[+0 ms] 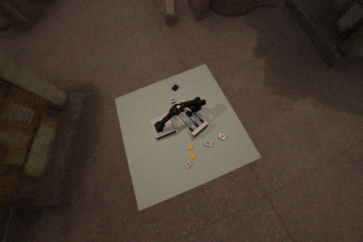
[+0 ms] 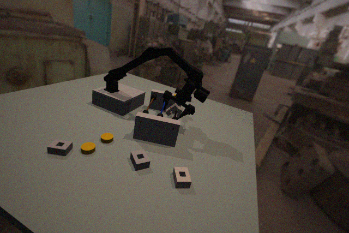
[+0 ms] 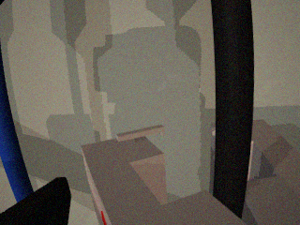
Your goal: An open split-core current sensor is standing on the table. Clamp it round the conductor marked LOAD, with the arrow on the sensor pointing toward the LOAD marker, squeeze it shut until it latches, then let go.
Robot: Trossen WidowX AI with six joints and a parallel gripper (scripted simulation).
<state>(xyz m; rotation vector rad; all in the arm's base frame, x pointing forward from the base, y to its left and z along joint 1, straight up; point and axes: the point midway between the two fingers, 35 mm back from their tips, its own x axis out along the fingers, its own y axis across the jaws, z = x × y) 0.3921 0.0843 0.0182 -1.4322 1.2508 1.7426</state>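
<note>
A black conductor [image 3: 232, 88] runs down to the sensor's right edge, and a blue conductor [image 3: 9, 144] [image 2: 162, 109] passes on the left. I cannot tell whether the sensor's jaws are latched. My gripper [image 2: 178, 102] [image 1: 190, 112] is open and empty, straddling the sensor from above. I cannot read a LOAD marker.
The near end block [image 2: 156, 130] [image 1: 199, 128] and the far end block [image 2: 156, 99] carry the conductors, among them an orange one [image 2: 149, 105]. The arm's base block [image 2: 118, 100] stands at the left. Four white blocks with holes [image 2: 139, 160], three yellow discs [image 2: 88, 147] and a dark blue block [image 1: 174, 87] lie around.
</note>
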